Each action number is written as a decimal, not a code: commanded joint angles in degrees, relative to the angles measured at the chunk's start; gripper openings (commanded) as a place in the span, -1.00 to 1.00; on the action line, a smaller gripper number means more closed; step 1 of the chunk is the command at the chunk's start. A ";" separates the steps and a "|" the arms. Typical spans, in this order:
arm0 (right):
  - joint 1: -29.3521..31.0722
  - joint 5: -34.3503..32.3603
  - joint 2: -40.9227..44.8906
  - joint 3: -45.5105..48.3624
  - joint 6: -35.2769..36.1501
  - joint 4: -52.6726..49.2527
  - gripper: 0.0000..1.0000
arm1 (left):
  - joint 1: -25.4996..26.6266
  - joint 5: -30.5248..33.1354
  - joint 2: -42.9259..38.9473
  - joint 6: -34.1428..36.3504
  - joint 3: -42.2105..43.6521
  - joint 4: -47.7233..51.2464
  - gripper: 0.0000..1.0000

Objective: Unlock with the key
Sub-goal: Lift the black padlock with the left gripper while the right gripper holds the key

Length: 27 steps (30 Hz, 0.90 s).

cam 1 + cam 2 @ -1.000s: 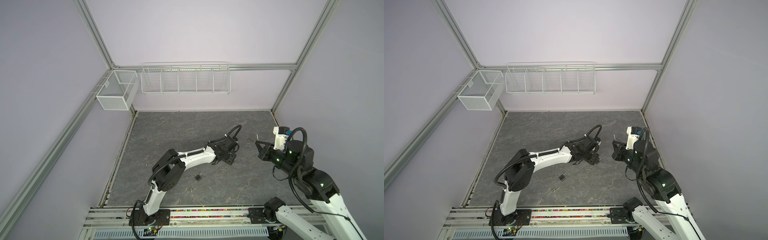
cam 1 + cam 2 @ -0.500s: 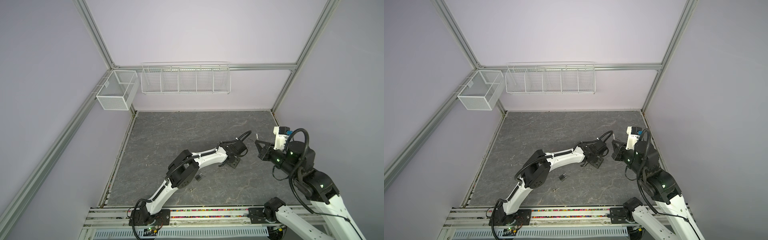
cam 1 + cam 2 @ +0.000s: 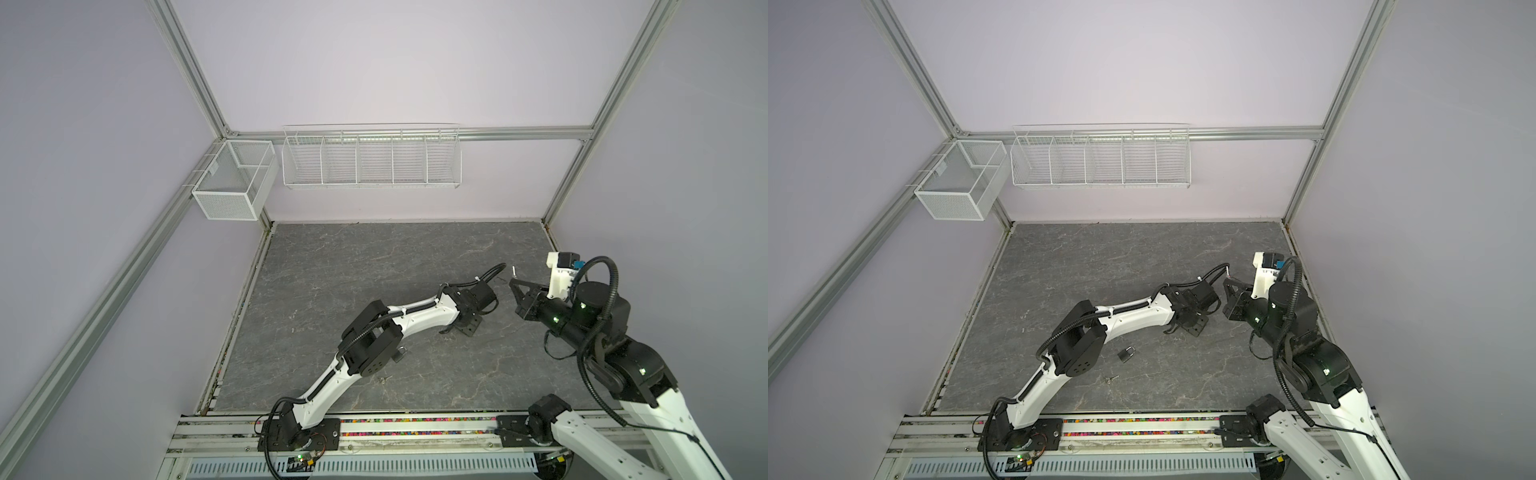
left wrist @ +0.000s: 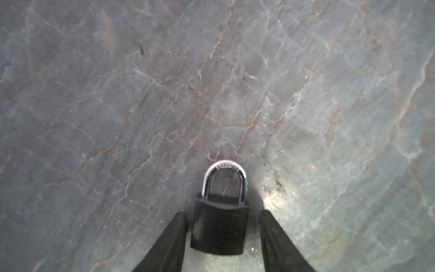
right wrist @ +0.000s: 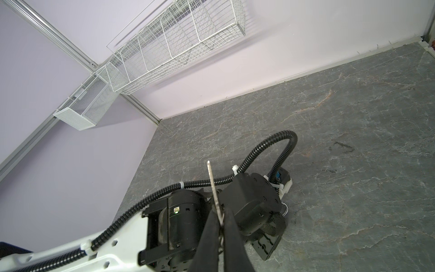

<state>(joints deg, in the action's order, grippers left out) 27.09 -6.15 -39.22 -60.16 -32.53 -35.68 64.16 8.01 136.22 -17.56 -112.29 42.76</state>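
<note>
In the left wrist view a black padlock (image 4: 220, 226) with a silver shackle lies flat on the grey stone floor. My left gripper (image 4: 223, 212) stands open around its body. One finger (image 4: 175, 235) is close against its side, and a gap shows at the other. In both top views the left gripper (image 3: 455, 330) (image 3: 1183, 328) points down at the floor and hides that padlock. A silver key (image 5: 211, 181) (image 3: 514, 271) sticks up out of my right gripper (image 5: 217, 212) (image 3: 513, 282), which is shut on it and raised just right of the left wrist.
A second black padlock (image 3: 1126, 354) lies by the left arm's elbow, with a small metal piece (image 3: 1112, 378) on the floor near it. A white wire basket rack (image 3: 372, 160) and a mesh box (image 3: 232, 183) hang on the walls, well above the floor.
The left gripper has come down towards the floor, close to the right gripper. The right arm has kept still with the key. The padlock by the elbow has not moved.
</note>
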 commanded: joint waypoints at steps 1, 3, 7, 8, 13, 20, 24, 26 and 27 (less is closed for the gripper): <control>-0.09 0.36 -0.48 0.48 0.32 1.42 -0.85 | 0.35 1.42 2.67 -0.72 -1.58 3.54 0.00; -0.13 0.37 -0.50 0.54 0.47 1.55 -0.85 | 0.48 1.39 3.44 -0.62 -2.39 4.37 -0.06; -0.15 -0.16 -0.25 0.71 0.63 1.32 -0.86 | 0.77 2.00 4.51 -0.79 -3.50 7.45 -0.10; -0.11 -0.38 -0.17 0.77 0.62 1.41 -0.86 | 0.81 2.06 4.30 -0.77 -3.13 7.59 -0.11; -0.11 0.15 -0.64 1.49 0.45 2.34 -0.86 | 0.96 4.53 3.09 -2.92 -1.04 8.08 -0.20; -0.12 2.63 -2.29 1.98 0.37 3.02 -0.86 | -1.11 6.77 -0.41 -11.46 3.97 9.85 -0.25; -0.11 4.11 -3.00 2.46 0.37 3.54 -0.86 | -2.53 6.93 -4.26 -14.48 10.45 8.72 -0.28; -0.16 4.34 -3.08 3.01 0.34 3.87 -0.86 | -3.11 7.08 -5.33 -15.65 12.91 8.92 -0.28; -0.16 4.53 -3.16 3.22 0.19 4.10 -0.86 | -3.46 6.98 -5.86 -16.31 14.39 8.70 -0.29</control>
<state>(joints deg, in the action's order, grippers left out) 27.09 -2.96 -42.37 -58.02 -32.53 -33.56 61.63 13.82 129.78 -30.30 -102.06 46.06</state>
